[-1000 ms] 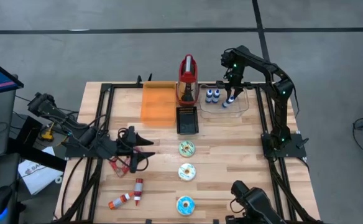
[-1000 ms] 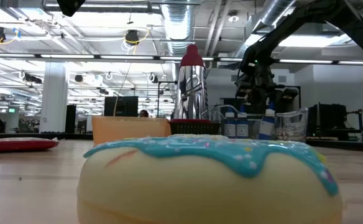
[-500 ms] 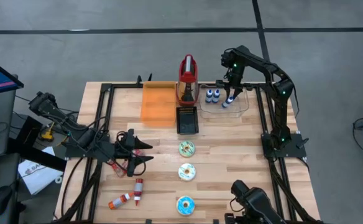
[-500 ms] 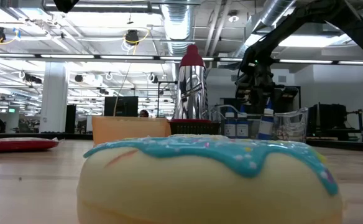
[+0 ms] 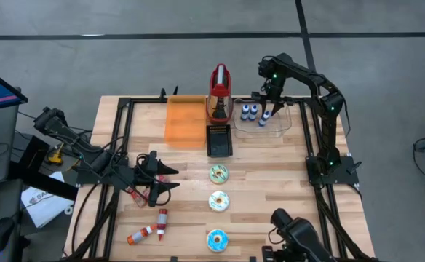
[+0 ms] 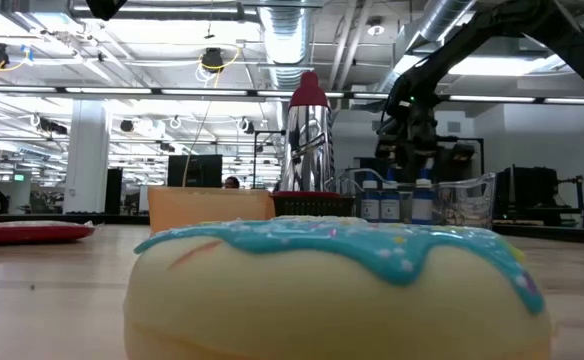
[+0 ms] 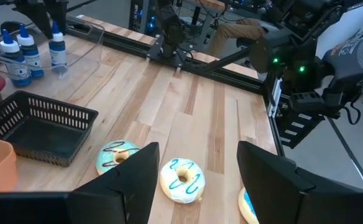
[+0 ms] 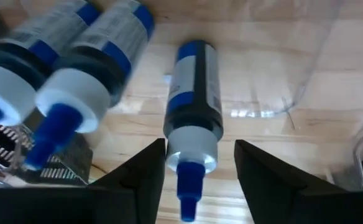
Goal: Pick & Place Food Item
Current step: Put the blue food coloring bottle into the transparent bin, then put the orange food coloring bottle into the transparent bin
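Note:
The red food item [image 5: 134, 193] lies flat on the table at the left, partly under my left arm; the low view shows it edge-on [image 6: 27, 232]. My left gripper [image 5: 170, 182] hovers open beside it, nothing between its fingers [image 7: 197, 149]. My right gripper [image 5: 265, 116] stands open over the clear tray [image 5: 284, 120] at the far right. Its fingers sit on either side of the cap end of a blue-capped bottle [image 8: 192, 118]. That bottle stands upright on the tray floor next to two like bottles [image 5: 249, 111].
An orange bin [image 5: 185, 120], a black mesh basket [image 5: 220, 140] and a red-topped metal machine [image 5: 220, 94] stand at the far middle. Three iced donuts [image 5: 218, 201] lie in a row down the centre. Two red-and-white tubes [image 5: 161, 222] lie near the front left.
My right gripper has opened and let go of the blue-capped bottle. The bottle leaned in the hold before and now stands upright in the clear tray beside the other two.

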Tool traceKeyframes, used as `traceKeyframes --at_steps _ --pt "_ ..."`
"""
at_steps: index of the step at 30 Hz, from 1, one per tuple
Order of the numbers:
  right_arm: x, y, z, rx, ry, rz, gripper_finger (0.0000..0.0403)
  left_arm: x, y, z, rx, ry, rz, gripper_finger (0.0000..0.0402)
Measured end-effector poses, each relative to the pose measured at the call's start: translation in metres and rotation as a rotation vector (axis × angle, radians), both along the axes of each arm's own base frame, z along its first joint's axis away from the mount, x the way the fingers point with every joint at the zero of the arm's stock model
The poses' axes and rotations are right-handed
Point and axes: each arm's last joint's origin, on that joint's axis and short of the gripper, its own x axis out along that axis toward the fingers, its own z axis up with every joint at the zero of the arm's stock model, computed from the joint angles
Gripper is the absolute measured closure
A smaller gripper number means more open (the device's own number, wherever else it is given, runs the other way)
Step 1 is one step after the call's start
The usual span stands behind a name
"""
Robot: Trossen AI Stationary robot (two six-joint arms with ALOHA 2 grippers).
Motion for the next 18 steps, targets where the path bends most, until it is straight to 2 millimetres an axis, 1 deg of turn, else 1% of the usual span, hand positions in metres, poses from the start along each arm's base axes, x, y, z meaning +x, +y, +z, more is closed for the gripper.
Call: traceKeyframes --at_steps 4,8,13,18 --pt "-0.001 -0.006 0.005 -0.023 -0.033 -0.024 0.0212 0.000 0.000 0.000 -0.002 0.000 0.001 0.0188" --pt "-0.002 -0.014 0.018 -0.070 -0.061 -0.045 0.0213 0.000 0.000 0.000 -0.005 0.000 0.002 0.0188" --pt "-0.004 -0.020 0.033 -0.087 -0.097 -0.065 0.0213 0.000 0.000 0.000 -0.008 -0.001 0.004 0.0188" --pt "-0.004 -0.029 0.056 -0.158 -0.171 -0.081 0.0213 0.000 0.000 0.000 -0.008 -0.001 0.004 0.0188"
